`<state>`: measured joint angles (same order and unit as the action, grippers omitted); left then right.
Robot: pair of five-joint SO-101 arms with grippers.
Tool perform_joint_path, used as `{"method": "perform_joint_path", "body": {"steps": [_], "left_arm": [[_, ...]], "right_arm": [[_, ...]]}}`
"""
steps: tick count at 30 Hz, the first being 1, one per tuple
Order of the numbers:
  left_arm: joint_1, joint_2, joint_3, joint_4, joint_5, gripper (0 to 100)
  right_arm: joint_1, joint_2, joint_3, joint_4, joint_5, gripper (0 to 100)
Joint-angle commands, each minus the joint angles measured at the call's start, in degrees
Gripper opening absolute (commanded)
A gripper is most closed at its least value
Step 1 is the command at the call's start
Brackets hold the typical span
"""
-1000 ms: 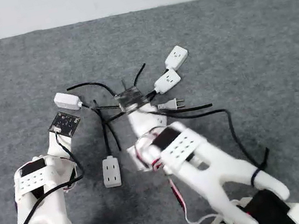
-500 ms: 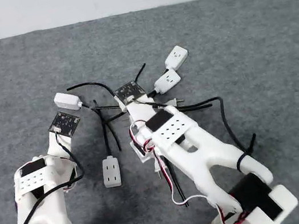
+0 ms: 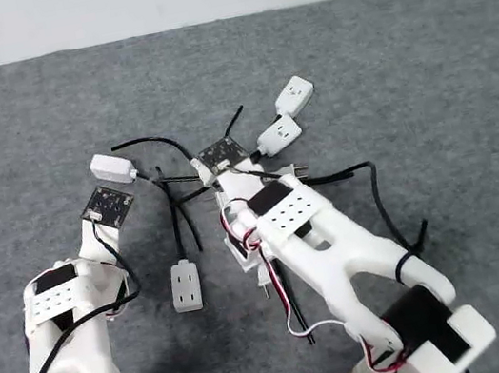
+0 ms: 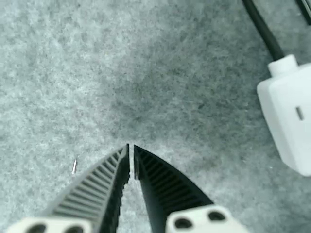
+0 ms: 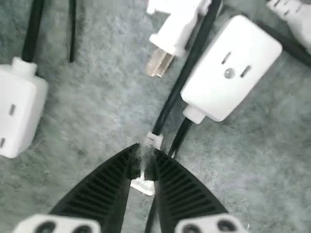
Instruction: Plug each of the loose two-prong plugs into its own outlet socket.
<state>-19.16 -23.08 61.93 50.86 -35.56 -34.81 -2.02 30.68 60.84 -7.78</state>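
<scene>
A: On the worktop [image 3: 441, 66], where's the plug [image 5: 177, 22]?
B: Loose, lying flat, prongs bare. It's just beside mid socket [image 5: 228, 68], not seated. Mid socket's slots show open. A black cable [image 5: 189, 63] runs between the two.
A: right claw [image 5: 142, 154]?
B: Clenched on nothing, above a second plug at the end of that cable. Tips are near the plug and mid socket, touching neither.
A: left claw [image 4: 130, 147]?
B: Clenched, nothing in it, only a hairline gap between the fingers [image 4: 97, 189]. It's over bare grey felt. The near socket [image 4: 289, 121] is close but apart from the tips, its cord [image 4: 262, 29] leading away.
A: Other sockets?
B: From the high view, far socket [image 3: 293, 96] lies just beyond mid socket. Near socket [image 3: 186, 286] lies between the two arms, slots up. Black cables cross in a tangle [image 3: 180, 175] at mid-worktop, and the right arm [image 3: 338, 248] lies over part of it.
A: Anything plugged?
B: The plug is out. Can't tell whether left socket's hidden face has anything in it.
</scene>
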Motion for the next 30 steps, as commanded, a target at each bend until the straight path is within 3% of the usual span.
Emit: {"method": "perform_joint_path", "body": {"steps": [1,10,17,20,30], "left_arm": [[-0.3,-0.9,-3.3,-1.2,0.3,1],[-0.3,-0.9,-3.3,-1.2,0.3,1],[-0.3,-0.9,-3.3,-1.2,-0.3,1],[-0.3,-0.9,-3.3,-1.2,-0.7,1],[-0.3,-0.9,-3.3,-1.2,-0.7,1]], "right_arm": [[2.0,1.3,0.0,-1.0,1.1,0.8],[2.3,7.6,-2.3,-0.5,2.8,0.9],[1.6,-1.9,-3.2,1.7,-1.4,1.7],[0.6,-3.0,-2.2,1.5,-2.0,7.5],[-1.5,7.1,-2.3,-1.0,-1.9,8.0]]}}
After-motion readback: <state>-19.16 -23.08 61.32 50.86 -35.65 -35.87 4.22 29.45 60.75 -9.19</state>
